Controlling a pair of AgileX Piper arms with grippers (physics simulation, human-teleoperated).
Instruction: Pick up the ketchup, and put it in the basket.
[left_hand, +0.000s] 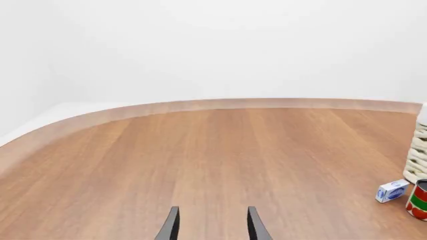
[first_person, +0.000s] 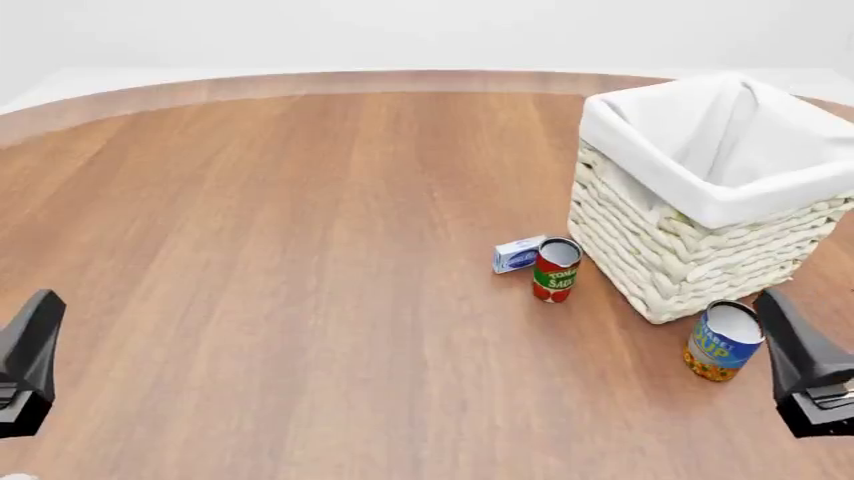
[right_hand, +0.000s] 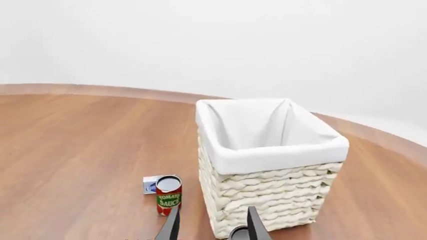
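- The large square cream woven wicker basket (first_person: 694, 240) with white cloth lining stands upright on the brown wooden table (first_person: 294, 260), at the right of the front view.
- The ketchup bottle cannot be seen in any view; its position cannot be told (the visible part of the basket's interior shows only white lining).
- A short red-and-green tomato sauce can (first_person: 555, 269) stands upright just beside the basket's left wall; a small blue-and-white box (first_person: 518, 254) lies against the can's left side.
- A blue-and-orange soup can (first_person: 722, 341) stands upright near the basket's front corner.
- The left gripper (left_hand: 212, 225) hangs over bare table, fingers parted with nothing between them; the small box and tomato can show at the edge of its wrist view.
- The right gripper (right_hand: 212, 225) is likewise parted and empty, facing the basket's front corner, with the soup can's rim just beyond its fingertips.
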